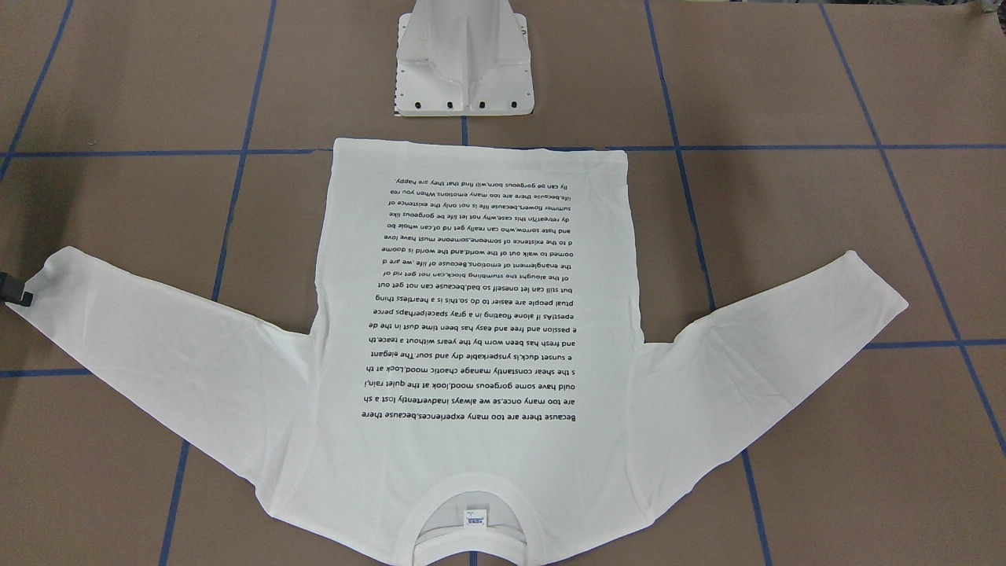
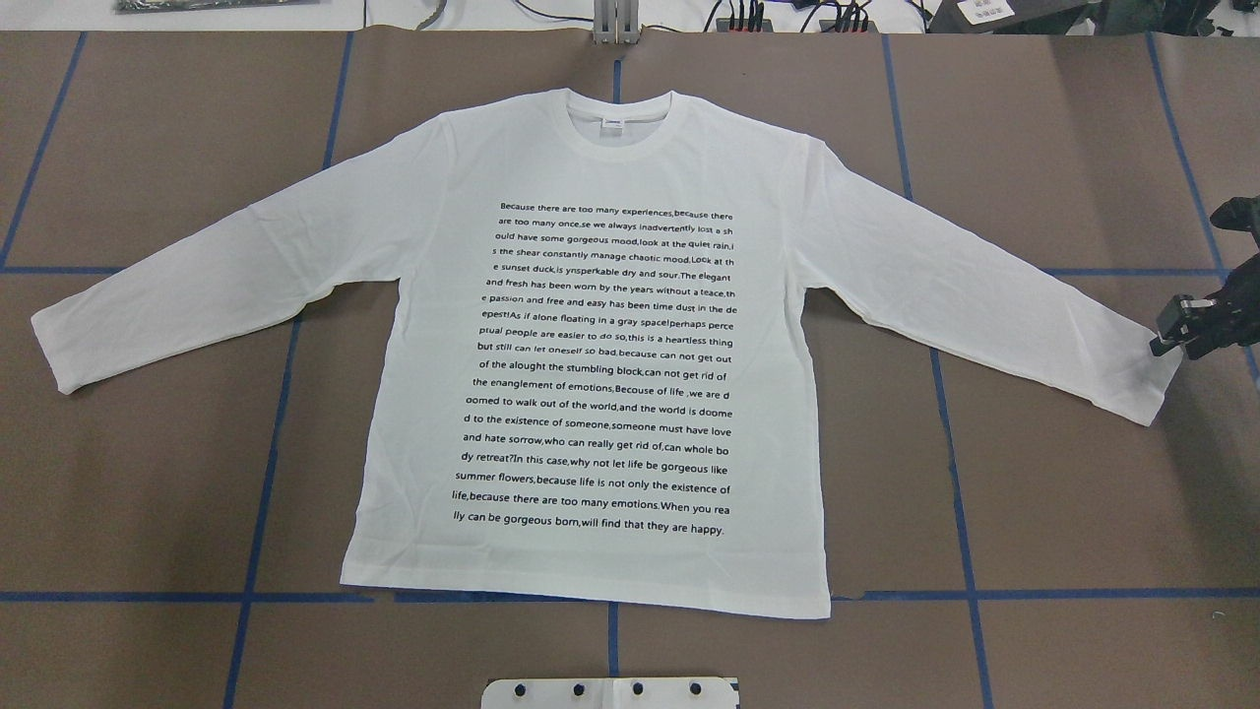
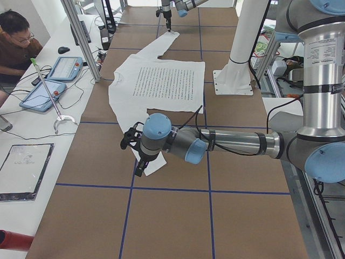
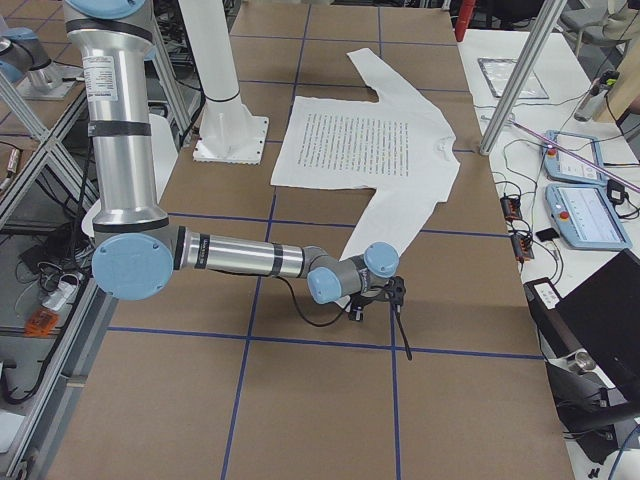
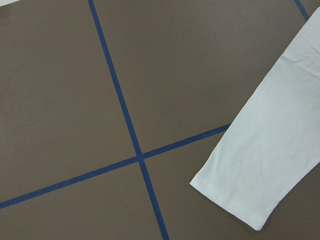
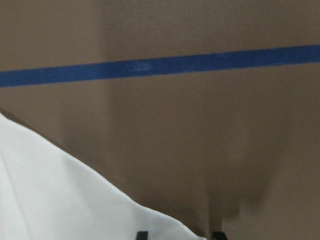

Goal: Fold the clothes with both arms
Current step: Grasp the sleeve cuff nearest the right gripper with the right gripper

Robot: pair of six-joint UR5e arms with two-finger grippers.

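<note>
The white long-sleeved T-shirt (image 2: 610, 325) lies flat and face up on the brown table, both sleeves spread, collar at the far side from the robot. My right gripper (image 2: 1171, 335) is low at the tip of the sleeve on my right. In the right wrist view its two fingertips (image 6: 142, 234) stand apart, with the cuff's edge (image 6: 100, 200) reaching between them. It is half open and closing. My left gripper (image 3: 135, 156) hangs above the other cuff (image 5: 240, 195). It shows only in the exterior left view, so I cannot tell whether it is open or shut.
The white pedestal base (image 1: 464, 71) stands just behind the shirt's hem. Blue tape lines (image 2: 266, 492) cross the table. An operator (image 3: 16, 43), tablets (image 3: 62, 67) and aluminium posts (image 3: 81, 38) are along the far side.
</note>
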